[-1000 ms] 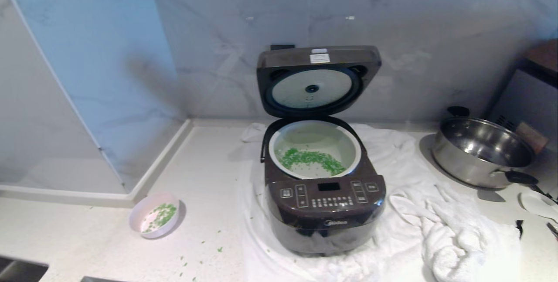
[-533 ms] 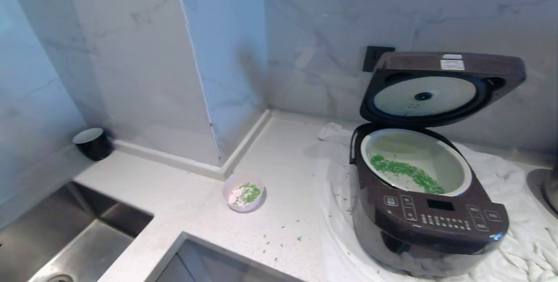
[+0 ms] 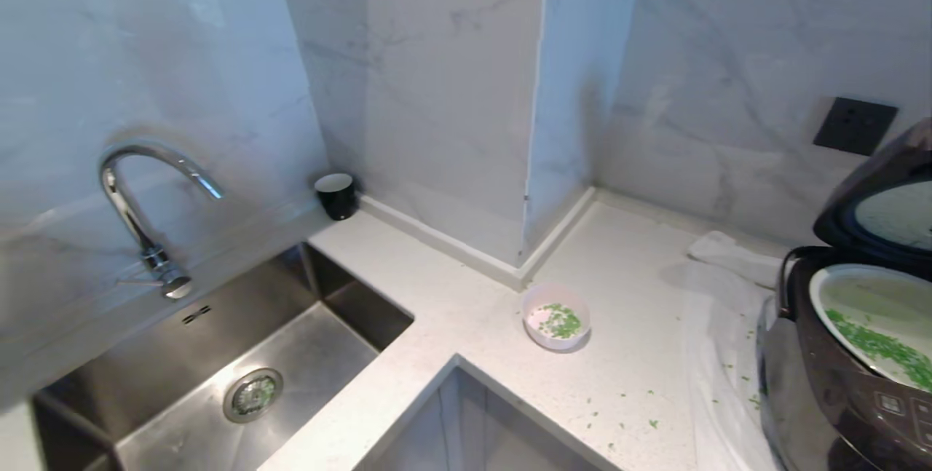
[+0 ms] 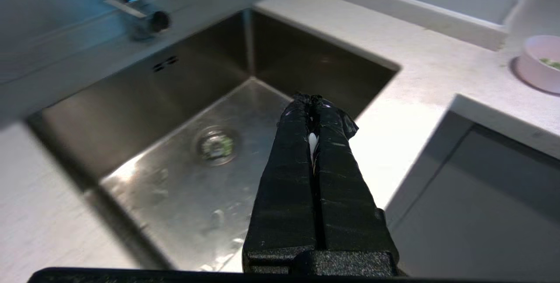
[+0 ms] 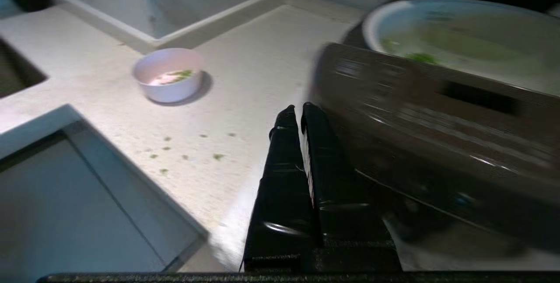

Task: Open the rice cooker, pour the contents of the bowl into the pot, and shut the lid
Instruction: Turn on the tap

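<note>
The dark rice cooker (image 3: 823, 384) stands at the right edge of the head view, its lid (image 3: 874, 202) raised. Its white pot (image 3: 837, 289) holds green contents (image 3: 885, 347). The pale pink bowl (image 3: 555, 314) sits on the white counter left of the cooker with a few green bits inside. Neither arm shows in the head view. My left gripper (image 4: 309, 97) is shut and empty, hanging over the sink edge, with the bowl (image 4: 540, 66) far off. My right gripper (image 5: 295, 108) is shut and empty, beside the cooker's front panel (image 5: 437, 99) and short of the bowl (image 5: 168, 75).
A steel sink (image 3: 240, 354) with a curved tap (image 3: 135, 209) fills the left. A black cup (image 3: 336, 194) stands by the wall. White cloth (image 3: 721, 325) lies under the cooker. Green bits (image 3: 633, 413) are scattered on the counter. A wall corner juts out behind the bowl.
The whole head view has swung left: the cooker slid to the right edge and the sink and tap came into view. The bowl and cooker themselves have not moved.
</note>
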Robot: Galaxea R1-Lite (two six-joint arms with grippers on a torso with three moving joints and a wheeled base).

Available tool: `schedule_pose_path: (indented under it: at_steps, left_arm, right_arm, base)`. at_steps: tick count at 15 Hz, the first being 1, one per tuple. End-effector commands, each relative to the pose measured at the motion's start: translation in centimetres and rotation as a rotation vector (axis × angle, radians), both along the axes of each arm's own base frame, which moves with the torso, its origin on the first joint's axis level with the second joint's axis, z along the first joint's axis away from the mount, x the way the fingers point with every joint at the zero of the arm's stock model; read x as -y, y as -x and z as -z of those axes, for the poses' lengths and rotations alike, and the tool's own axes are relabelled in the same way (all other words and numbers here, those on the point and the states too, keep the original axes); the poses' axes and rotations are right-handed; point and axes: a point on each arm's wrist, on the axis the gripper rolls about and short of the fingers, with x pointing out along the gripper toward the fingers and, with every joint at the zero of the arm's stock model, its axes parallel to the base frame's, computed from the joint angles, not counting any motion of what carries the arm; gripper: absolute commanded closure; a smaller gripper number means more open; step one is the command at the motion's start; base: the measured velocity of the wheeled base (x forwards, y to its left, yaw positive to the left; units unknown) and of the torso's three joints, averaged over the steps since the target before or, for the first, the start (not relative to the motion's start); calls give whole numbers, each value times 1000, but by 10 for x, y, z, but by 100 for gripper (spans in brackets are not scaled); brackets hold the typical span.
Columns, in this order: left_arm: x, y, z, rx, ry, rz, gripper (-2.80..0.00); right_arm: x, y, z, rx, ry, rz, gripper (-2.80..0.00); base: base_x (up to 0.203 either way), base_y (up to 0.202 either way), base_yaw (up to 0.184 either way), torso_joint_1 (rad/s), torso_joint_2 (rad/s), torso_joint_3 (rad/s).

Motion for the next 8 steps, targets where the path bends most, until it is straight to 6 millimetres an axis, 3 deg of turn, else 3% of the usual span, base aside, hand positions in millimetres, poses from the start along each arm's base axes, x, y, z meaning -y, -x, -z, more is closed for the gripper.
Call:
schedule_pose_path:
  at_steps: [1,4,8]
  left_arm:
    - [0,0,0,0,0,0,0]
    - [0,0,0,0,0,0,0]
    - [0,0,0,-1,0,-1,0]
  right_arm:
    - [0,0,0,0,0,-1,0]
    - [0,0,0,0,0,-1,0]
    - [0,0,0,0,0,-1,0]
  base:
    - [1,-8,168,-2,2,2]
    - [0,-4,105,1,5,5]
    - [0,0,0,0,0,0]
